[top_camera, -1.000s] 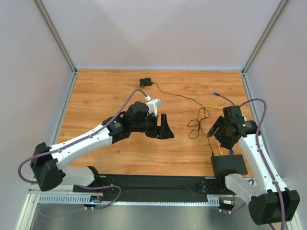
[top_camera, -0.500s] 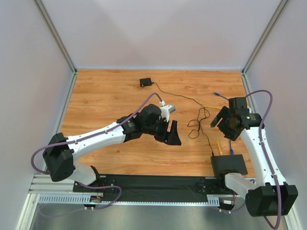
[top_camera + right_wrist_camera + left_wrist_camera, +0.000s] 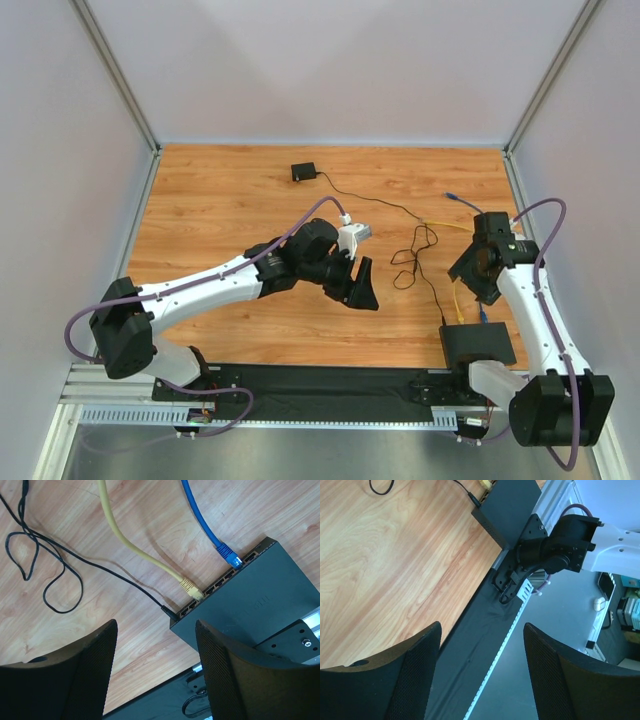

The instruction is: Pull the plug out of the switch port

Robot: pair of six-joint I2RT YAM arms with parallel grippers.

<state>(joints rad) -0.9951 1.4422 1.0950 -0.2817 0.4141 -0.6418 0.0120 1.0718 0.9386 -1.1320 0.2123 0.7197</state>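
Overhead, grey walls (image 3: pixel 350 70) enclose the wood-grain counter (image 3: pixel 220 200); at five o'clock the switch (image 3: pixel 478 345) holds a yellow plug (image 3: pixel 191 589) and a blue plug (image 3: pixel 229 555). Left gripper (image 3: pixel 482 630) and right gripper (image 3: pixel 156 625) gape empty.

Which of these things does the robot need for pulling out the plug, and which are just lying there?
For the job: switch; yellow plug and blue plug in its ports; right gripper, open, pointed at them.
Just lying about: small black adapter; thin black cord.
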